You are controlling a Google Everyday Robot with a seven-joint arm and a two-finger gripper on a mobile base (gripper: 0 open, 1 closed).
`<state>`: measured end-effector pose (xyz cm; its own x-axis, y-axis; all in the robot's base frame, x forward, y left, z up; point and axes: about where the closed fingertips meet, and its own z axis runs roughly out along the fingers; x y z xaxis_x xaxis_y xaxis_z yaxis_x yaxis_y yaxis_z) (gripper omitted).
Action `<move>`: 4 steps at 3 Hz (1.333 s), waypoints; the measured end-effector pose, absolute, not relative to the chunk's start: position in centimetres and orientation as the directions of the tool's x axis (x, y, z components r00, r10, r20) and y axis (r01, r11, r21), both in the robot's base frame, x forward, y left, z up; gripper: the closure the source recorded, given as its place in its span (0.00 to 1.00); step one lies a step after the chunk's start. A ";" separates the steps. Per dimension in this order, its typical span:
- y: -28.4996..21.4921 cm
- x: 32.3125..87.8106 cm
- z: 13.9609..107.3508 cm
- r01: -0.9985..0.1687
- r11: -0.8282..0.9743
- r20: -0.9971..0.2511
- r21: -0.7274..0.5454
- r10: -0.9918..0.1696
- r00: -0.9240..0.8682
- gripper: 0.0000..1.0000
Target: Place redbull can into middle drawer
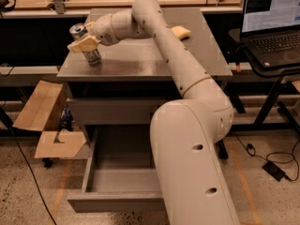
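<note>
- Redbull can (93,56) stands near the front left corner of the cabinet top (140,62), and it leans a little with its shiny top tipped to the left.
- Your gripper (82,40) is up there too, reaching in from the right at the end of the long arm (180,67).
- One cream finger (84,44) lies across the front of the can, about halfway up. The other finger looks to be behind the can, so the can sits between the jaws.
- I think the jaws are closing on the can but not holding it yet.
- You cannot see for sure if the bottom of the can is touching the top or is just off it.
- Gripping it in the middle is smart, because a tall thin can tips easily.
- Down below, the middle drawer (112,201) is pulled wide open, ready for the can to go in. It is well apart from the can.
- The grey front above it (112,110) is closed.
</note>
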<state>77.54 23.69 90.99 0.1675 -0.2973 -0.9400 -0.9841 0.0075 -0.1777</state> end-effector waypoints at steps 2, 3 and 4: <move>22.3 77.2 92.5 -0.983 -0.007 -0.940 -0.185 -0.289 0.179 1.00; 21.7 76.7 92.2 -0.988 0.005 -0.939 -0.152 -0.314 0.143 1.00; 19.2 75.7 93.9 -0.989 0.069 -0.939 -0.132 -0.327 0.102 1.00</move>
<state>75.65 19.21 93.90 0.1023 -0.3274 -0.9393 -0.9889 0.0691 -0.1318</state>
